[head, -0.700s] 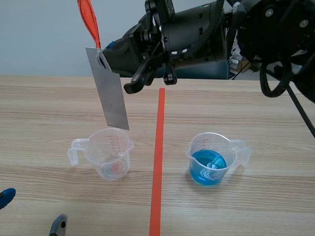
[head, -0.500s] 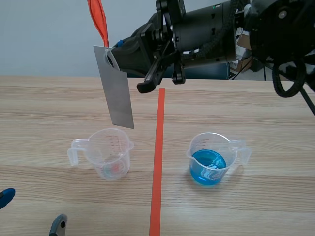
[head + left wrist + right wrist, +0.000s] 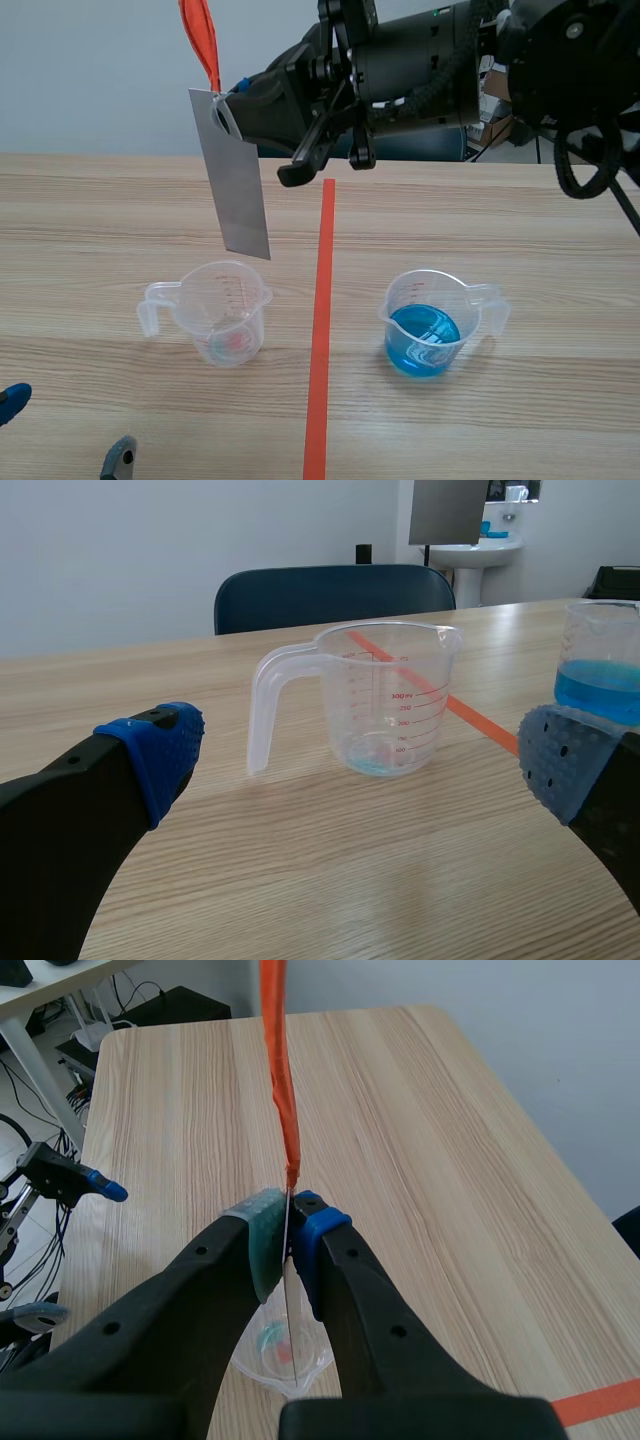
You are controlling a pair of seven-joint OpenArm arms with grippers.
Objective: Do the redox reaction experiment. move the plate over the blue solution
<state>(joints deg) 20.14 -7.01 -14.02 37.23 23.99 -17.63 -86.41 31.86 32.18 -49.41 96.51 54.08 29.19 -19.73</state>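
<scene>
A grey metal plate [image 3: 235,180] with an orange ribbon [image 3: 200,38] at its top hangs above the nearly empty clear cup [image 3: 225,310], left of the tape line. My right gripper [image 3: 228,112], raised across the top, is shut on the plate's upper edge; in the right wrist view the plate [image 3: 288,1285] shows edge-on between the pads, ribbon [image 3: 279,1070] ahead. The cup of blue solution [image 3: 428,322] stands right of the tape line. My left gripper [image 3: 360,765] is open low near the table, the clear cup [image 3: 385,695] ahead of it, the blue cup [image 3: 604,660] beside its right finger.
An orange tape line [image 3: 320,330] runs down the table between the two cups. A blue chair [image 3: 330,595] stands behind the table's far edge. The left arm's fingertips [image 3: 12,400] show at the near left edge of the table.
The right gripper with the plate moved to the right and slightly up from the earliest frame, then held nearly still. The cups have not moved.
</scene>
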